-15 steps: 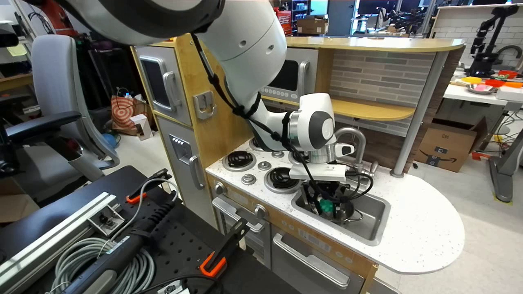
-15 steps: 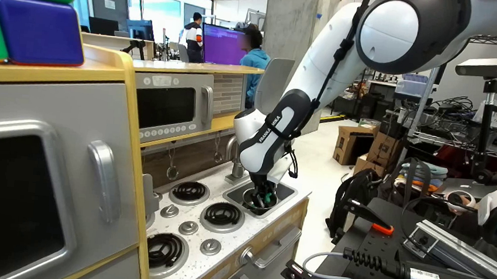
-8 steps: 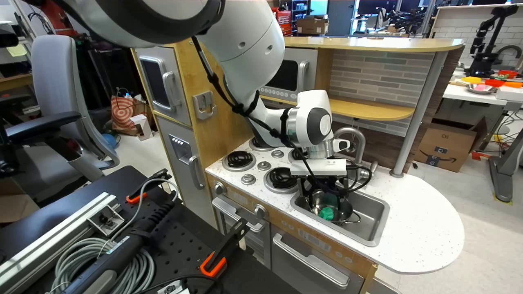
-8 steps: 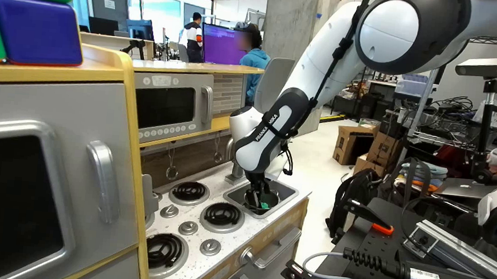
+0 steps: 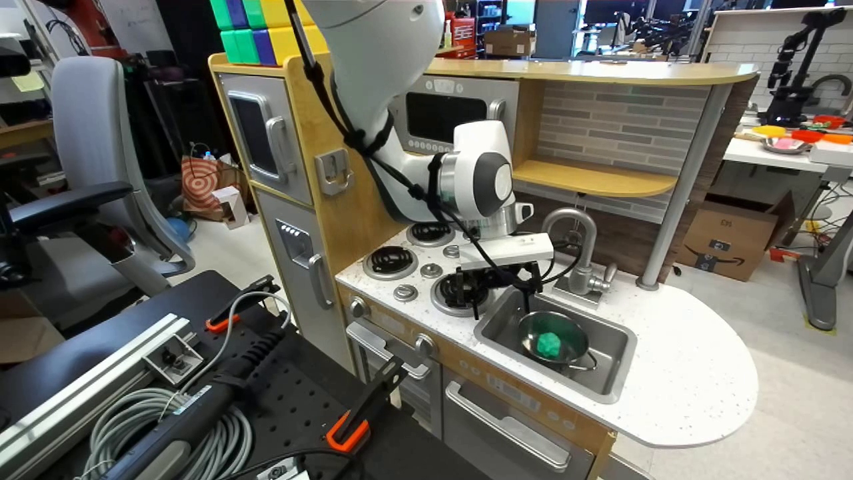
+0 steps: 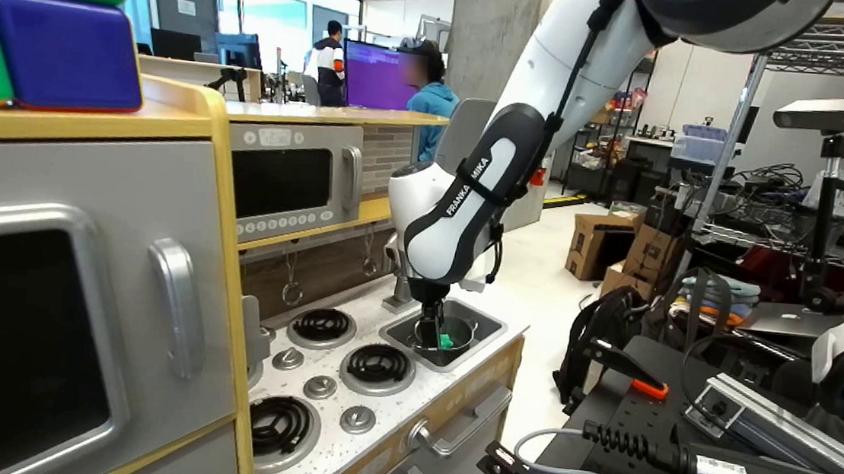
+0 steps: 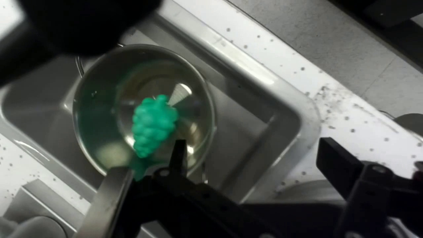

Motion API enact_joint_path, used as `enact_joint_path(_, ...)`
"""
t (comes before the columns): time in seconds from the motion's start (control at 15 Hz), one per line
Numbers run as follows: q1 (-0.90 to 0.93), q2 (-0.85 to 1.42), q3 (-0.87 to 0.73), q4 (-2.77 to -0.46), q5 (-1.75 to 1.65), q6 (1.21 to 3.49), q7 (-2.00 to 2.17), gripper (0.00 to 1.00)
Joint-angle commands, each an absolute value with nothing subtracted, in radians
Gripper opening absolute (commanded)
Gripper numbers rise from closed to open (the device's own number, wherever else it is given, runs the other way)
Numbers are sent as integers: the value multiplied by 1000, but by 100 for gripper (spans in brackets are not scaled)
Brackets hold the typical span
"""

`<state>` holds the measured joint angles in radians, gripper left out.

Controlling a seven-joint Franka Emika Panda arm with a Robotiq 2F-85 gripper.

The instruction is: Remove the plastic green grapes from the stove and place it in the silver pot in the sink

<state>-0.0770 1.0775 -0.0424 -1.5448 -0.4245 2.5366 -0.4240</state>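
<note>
Countertop (image 5: 680, 360) frames the sink (image 5: 614, 360); below and beside our empty, wide-spread gripper (image 7: 255, 148), the pot (image 7: 96, 99) holds the grapes (image 7: 153, 124), where, we judge, our task wants them.

1. The grapes (image 7: 153, 124) lie in the pot (image 7: 94, 119), left of centre in the wrist view; the pot stands in the sink (image 7: 244, 134).
2. In an exterior view, the stove (image 5: 420, 307) is left of the sink (the faucet (image 5: 589, 247) rises behind it).
3. The gripper (image 5: 501, 310) hangs left of the pot, where stove and sink meet.
4. The microwave (image 5: 446, 117) is behind the stove, the shelf (image 5: 593, 177) to its right.
5. A table (image 5: 293, 393) fills the lower left.
</note>
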Motion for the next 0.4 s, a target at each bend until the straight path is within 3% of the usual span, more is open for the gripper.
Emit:
enact_joint_path(0.0,-86,918,-11,-1785,-440,2632,-491,100)
enact_joint_path(0.2,-109,824,24,-1933,-428,2670,-538,100)
enact_joint_path(0.27,-75,933,-11,-1783,-419,2634,-493,100)
enact_joint_path(0.33,-76,904,-4,-1827,-420,2636,-502,100)
